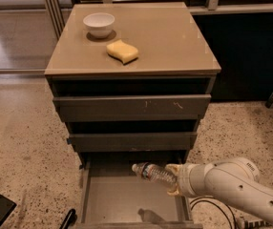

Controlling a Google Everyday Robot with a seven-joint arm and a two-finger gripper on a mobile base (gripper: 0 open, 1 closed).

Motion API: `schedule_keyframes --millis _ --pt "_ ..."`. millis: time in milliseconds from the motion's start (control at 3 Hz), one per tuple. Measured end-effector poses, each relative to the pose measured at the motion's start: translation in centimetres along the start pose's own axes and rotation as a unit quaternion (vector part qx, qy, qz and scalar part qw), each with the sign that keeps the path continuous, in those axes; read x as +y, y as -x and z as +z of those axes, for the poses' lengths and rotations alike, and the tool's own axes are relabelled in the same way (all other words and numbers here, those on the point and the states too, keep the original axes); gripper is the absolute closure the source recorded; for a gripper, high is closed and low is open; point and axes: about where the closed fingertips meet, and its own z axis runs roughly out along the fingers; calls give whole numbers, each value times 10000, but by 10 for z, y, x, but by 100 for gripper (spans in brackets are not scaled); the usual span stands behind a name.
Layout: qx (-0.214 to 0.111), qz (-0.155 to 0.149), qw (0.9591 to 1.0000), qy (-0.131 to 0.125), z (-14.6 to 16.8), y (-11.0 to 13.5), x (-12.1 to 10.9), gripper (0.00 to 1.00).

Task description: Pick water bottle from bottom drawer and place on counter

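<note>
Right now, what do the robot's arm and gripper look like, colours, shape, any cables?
The arm is a thick, rounded, off-white tube with a ring seam near the wrist and small dark dots on its shell. The gripper, over the bottom drawer at the base of the water bottle, has short yellowish-tan fingers. A black cable loops beneath it.

Held the thick white jointed arm (236, 187) nearly level, entering from the lower right and pointing left. Pinched the base end of a small clear plastic water bottle (152, 172) in the two-finger claw (173, 180), one yellowish finger above, one below.
</note>
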Motion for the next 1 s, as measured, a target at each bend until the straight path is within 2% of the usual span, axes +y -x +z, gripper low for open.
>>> schedule_keyframes --millis 333,667,1000 --pt "362 -362 9986 106 -55 42 1 100" --pt "501 -475 9976 57 -68 48 -4 100" --pt "493 -468 9977 62 -67 48 -3 100"
